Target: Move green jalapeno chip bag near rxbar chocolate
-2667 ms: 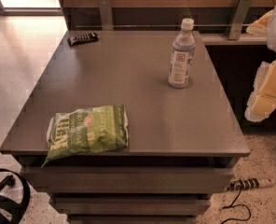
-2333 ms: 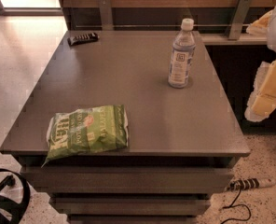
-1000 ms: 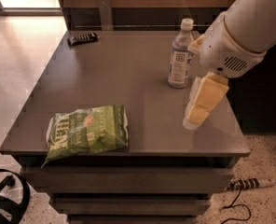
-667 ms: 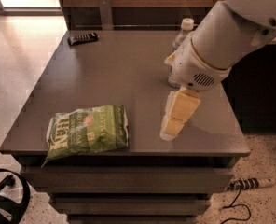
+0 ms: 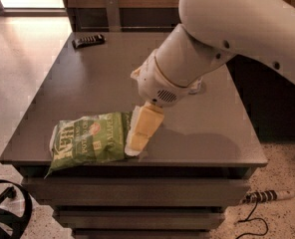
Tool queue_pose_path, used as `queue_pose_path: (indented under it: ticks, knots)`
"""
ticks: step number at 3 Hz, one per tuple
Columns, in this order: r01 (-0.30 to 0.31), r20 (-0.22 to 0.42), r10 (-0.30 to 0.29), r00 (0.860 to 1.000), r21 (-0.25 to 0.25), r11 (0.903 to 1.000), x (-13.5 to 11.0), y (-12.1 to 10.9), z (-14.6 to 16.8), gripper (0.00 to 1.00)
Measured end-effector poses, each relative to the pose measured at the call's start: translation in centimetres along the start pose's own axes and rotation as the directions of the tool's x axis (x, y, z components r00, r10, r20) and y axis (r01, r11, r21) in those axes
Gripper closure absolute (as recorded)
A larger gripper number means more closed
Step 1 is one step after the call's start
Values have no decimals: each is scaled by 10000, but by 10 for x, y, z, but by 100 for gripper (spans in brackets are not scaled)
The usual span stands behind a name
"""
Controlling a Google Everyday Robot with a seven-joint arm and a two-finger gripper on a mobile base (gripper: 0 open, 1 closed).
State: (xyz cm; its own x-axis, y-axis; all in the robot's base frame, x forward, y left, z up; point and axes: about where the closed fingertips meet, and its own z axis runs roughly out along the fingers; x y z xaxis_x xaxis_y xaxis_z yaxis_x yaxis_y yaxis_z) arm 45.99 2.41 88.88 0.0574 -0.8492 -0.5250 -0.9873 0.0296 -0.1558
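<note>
My pincer [image 5: 140,132] hangs at the right end of the green jalapeno chip bag [image 5: 86,139]; it is fully parted.

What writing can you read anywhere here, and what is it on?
"KETT...": large white letters on the green jalapeno chip bag; the rest is unclear.
"POTATO C...": smaller print on the same bag.
rxbar chocolate: pale marks, too small to read.
gripper, at the bag's right end: no text.

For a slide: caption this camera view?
Robot gripper at right end of the green jalapeno chip bag; rxbar chocolate lies far back on the table.
</note>
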Motion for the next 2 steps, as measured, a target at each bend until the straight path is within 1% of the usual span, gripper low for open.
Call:
queue_pose_path:
  ticks: [1,2]
  knots:
    - [1,62,-1,10000,19,10000,-2,0,0,0]
    - [-41,-89,40,10000,-85,10000,-6,-1,8,0]
